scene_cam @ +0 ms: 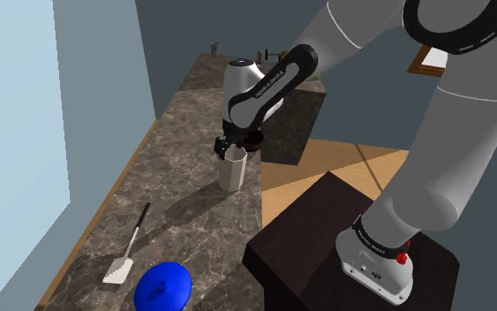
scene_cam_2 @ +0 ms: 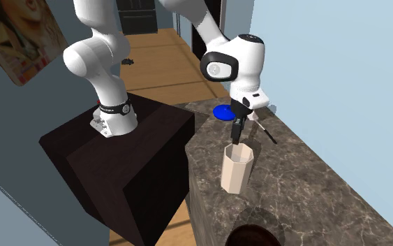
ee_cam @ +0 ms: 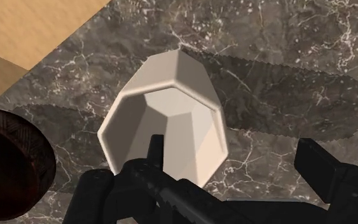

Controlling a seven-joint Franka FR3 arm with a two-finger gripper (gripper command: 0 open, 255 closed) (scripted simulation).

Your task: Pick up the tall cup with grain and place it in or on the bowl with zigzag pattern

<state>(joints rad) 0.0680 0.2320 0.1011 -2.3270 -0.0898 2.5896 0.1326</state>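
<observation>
Cup (ee_cam: 177,108) rim is partly hidden behind the gripper (ee_cam: 233,147).

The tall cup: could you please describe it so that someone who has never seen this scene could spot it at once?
Look along the dark marbled counter that runs beside the dark stand. About midway, under the arm's black hand, stands the cup. It is the one pale, upright, faceted thing there, unlike the flat blue lid, the spatula and the dark bowl.
</observation>
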